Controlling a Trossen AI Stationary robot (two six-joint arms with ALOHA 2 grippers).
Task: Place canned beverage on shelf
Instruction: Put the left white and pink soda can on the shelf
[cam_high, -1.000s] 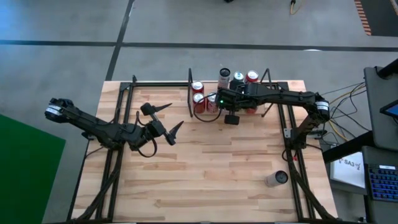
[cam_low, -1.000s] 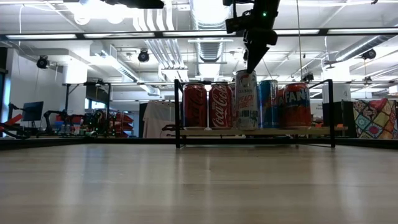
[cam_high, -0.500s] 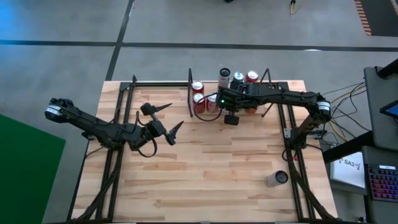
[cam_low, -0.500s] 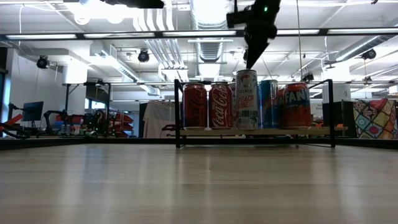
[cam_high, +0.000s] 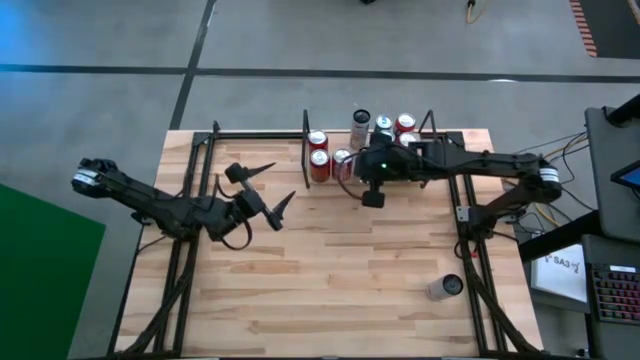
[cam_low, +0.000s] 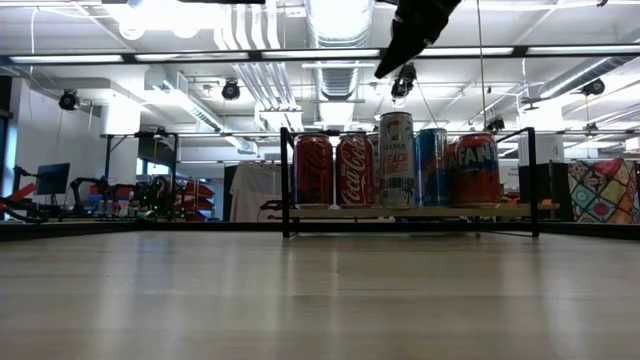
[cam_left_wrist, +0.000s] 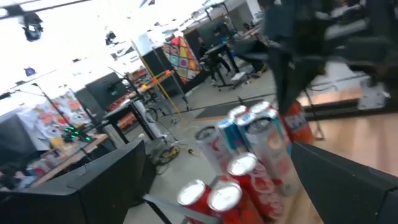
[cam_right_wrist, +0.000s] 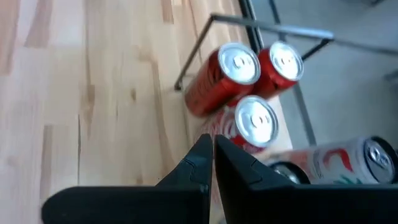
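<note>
While stock is taken: lines follow.
Item: silver cylindrical metal can (cam_high: 445, 287), standing near the plank counter's (cam_high: 340, 290) right front; judged stiff, slick, rolls easily; grip mid-body.
Shelf (cam_low: 410, 211): holds upright cans.
Right end effector (cam_high: 371, 194): closed, empty, above shelf front.
Left end effector (cam_high: 268, 196): open, idle.

Shelf (cam_low: 410, 212) at table's far edge — perhaps ten upright cans (cam_low: 397, 160).
</note>
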